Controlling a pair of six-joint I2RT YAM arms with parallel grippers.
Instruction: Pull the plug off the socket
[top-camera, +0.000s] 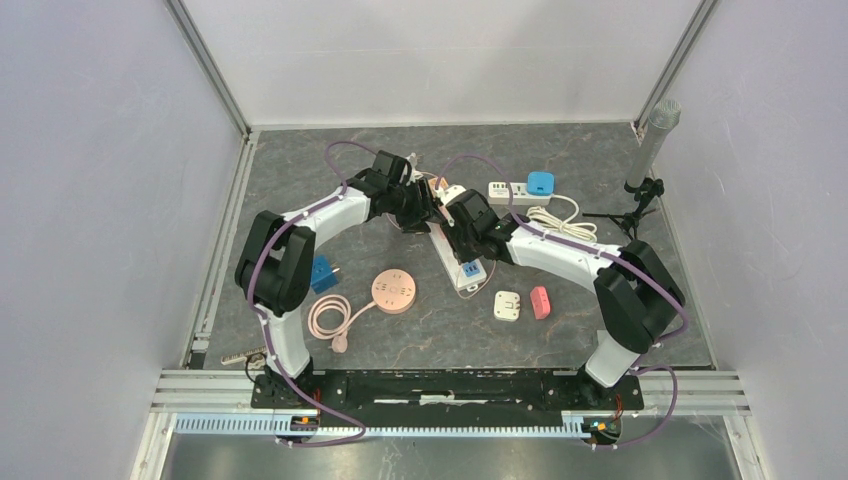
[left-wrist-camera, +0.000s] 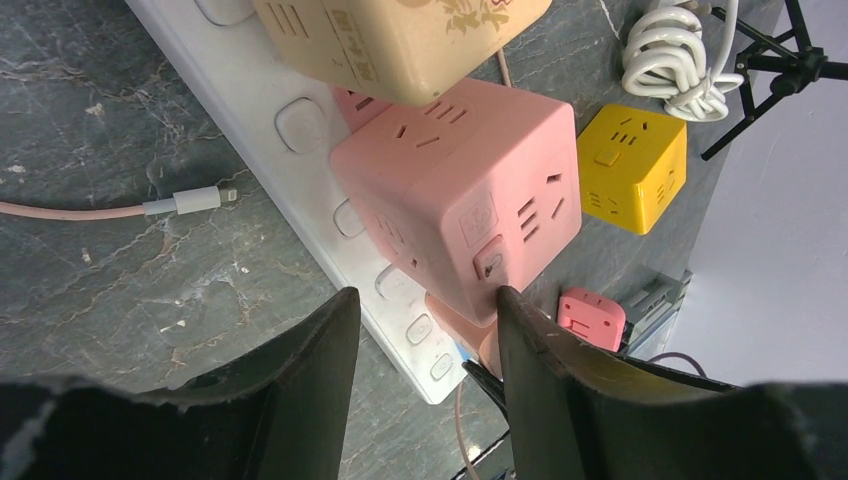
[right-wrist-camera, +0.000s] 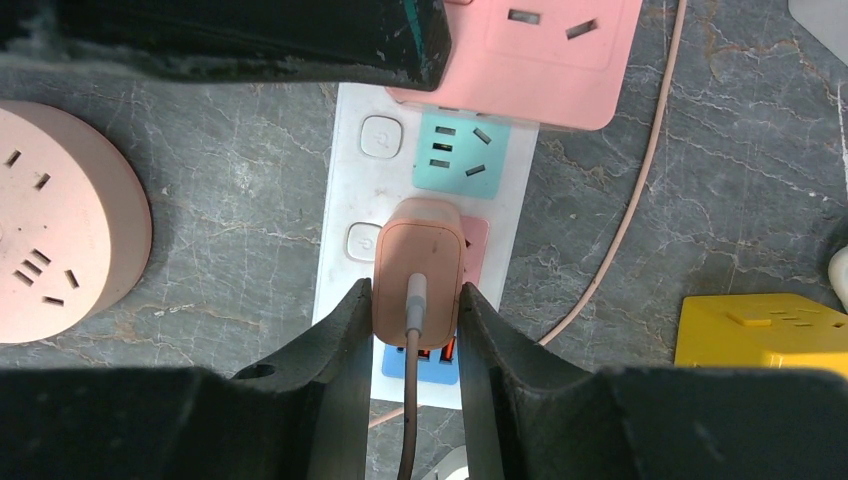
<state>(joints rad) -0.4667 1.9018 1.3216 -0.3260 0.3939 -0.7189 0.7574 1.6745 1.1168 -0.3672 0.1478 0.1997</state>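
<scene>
A white power strip lies in the middle of the table, also in the right wrist view and the left wrist view. A peach-pink plug with a brown cable sits in the strip. My right gripper is shut on this plug, one finger on each side. My left gripper is open over the strip's far part. Its right finger touches the corner of a pink cube adapter plugged into the strip. A beige cube sits beside the pink one.
A round pink socket with its coiled cable lies to the left of the strip, with a blue adapter further left. A white adapter and a pink one lie to the right. A yellow cube, a second strip and a tripod stand behind.
</scene>
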